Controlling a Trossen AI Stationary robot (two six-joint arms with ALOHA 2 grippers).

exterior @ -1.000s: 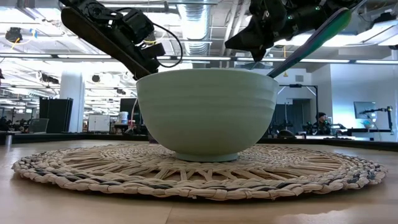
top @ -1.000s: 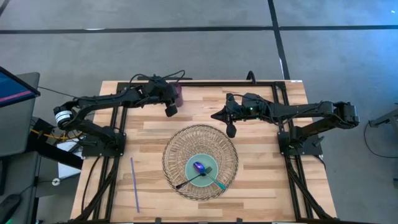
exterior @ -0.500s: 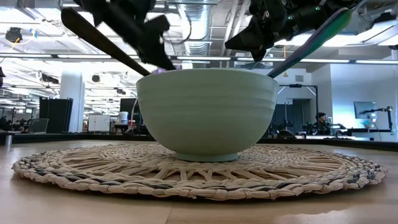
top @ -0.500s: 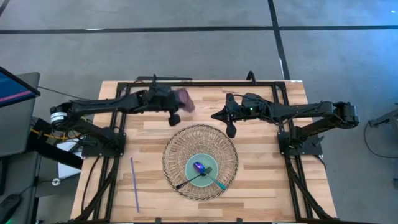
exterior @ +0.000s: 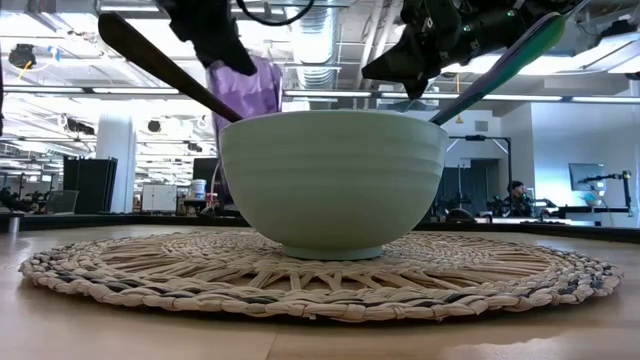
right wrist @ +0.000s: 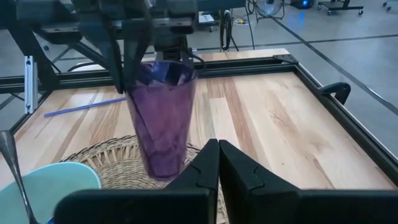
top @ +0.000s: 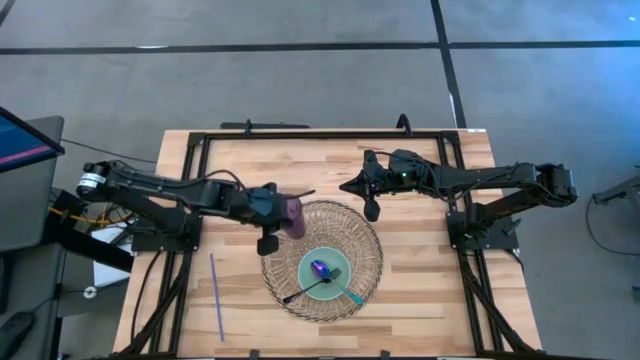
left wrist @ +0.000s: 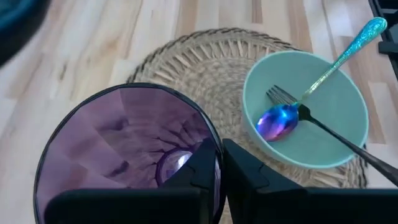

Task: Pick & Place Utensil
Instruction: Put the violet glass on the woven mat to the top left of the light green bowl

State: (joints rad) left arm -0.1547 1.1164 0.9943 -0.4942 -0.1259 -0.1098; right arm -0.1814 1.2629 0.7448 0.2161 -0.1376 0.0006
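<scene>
**A:** Purple and see-through, that faceted plastic tumbler [top: 293, 216] is what your left gripper [left wrist: 214, 163] has pinched by the rim, one finger inside the wall and one outside. It hangs over the woven placemat [top: 290, 300] at about ten o'clock from the bowl [top: 309, 283], and the low view shows its top above the level of the bowl's rim.

**B:** And the utensils themselves?

**A:** They sit in the pale green bowl at the mat's centre: an iridescent blue spoon [left wrist: 280, 119] with a glittery teal handle, and a black fork [left wrist: 326, 130] lying across it. The fork handle juts past the rim toward eight o'clock in the high view, the spoon handle toward four. A lilac straw [top: 215, 296] lies on the wooden table [top: 420, 290], well off the mat at eight o'clock.

**B:** How will they handle?

**A:** You'd expect both to be light and stiff. The spoon looks glossy, so probably slippery; take it on the handle where it overhangs the rim. The tumbler looks thin and light, and a rim pinch lets it swing, so I'd move it gently.

**B:** Your right gripper [right wrist: 213, 163]?

**A:** It waits at about one o'clock, beyond the mat's far edge, fingers pressed together on nothing.
</scene>
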